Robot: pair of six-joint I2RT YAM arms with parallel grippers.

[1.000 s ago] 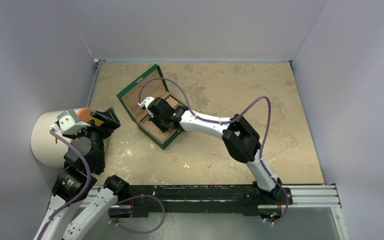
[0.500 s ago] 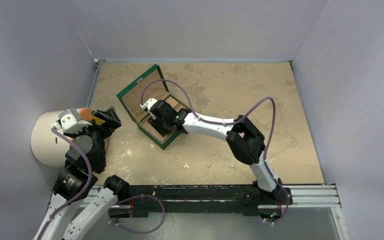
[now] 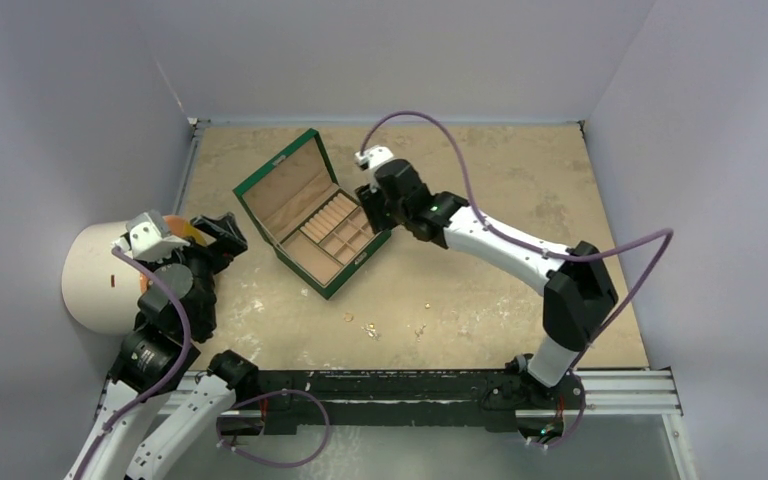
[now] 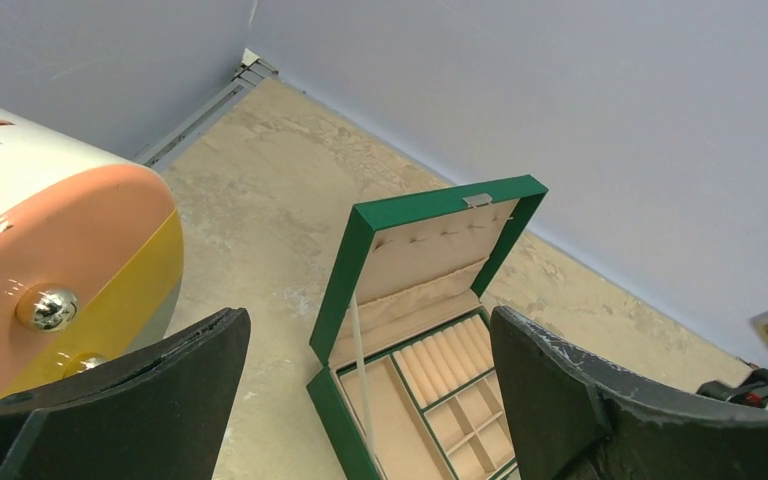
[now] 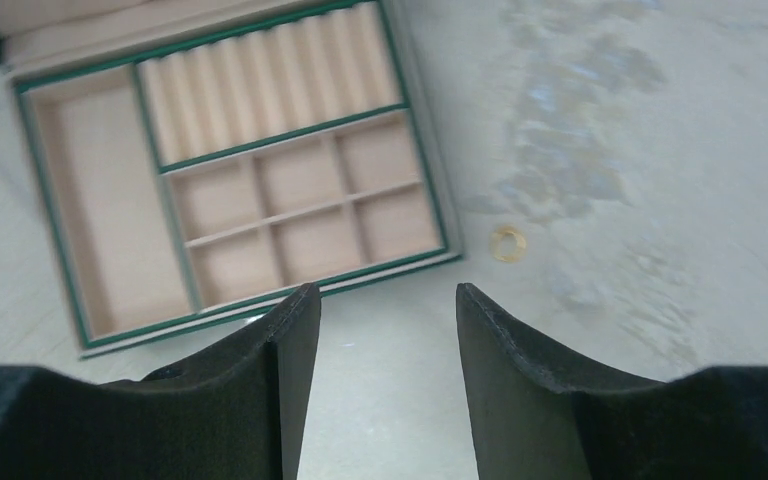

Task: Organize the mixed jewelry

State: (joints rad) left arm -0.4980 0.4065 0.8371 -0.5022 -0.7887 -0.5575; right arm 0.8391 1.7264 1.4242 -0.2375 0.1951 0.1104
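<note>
Overhead view: your two arms rise from the near edge of a tan, mottled bench [image 3: 500, 170] w/ pale walls on three sides. A green box [image 3: 358, 266] sits open left of centre, turned at an angle. Its lid [image 3: 282, 183] stands up on the far-left side, and a tan divided tray [image 3: 335, 235] shows inside.

Your R hand [image 3: 370, 208] hangs over the box's far-right edge, its arm stretched across from the right base. Its wrist cam looks down past two black fingers [image 5: 280, 380] set apart w/ a clear gap. Nothing sits btwn them and they grip nothing. Below lies the tray: one long compartment on the left, a row of ring rolls up top and six small squares under that. One gold ring [image 5: 507, 243] lies on the bench just beside the box's corner, outside it.

The rest of the mixed jewelry [image 3: 371, 330] is a thin scatter of tiny gold-toned bits on the bench. It lies nearer you than the box, btwn it and the arm bases, well apart from both hands. The pieces are too small to tell by type.

Your L hand [image 3: 222, 232] sits at the bench's left side, just beside a white drum-shaped object [image 3: 90, 275]. The L wrist cam shows that object's orange and yellow end w/ a shiny metal knob [image 4: 48, 308]. The L fingers [image 4: 160, 400] are spread wide and empty, w/ the open box in view btwn them.
</note>
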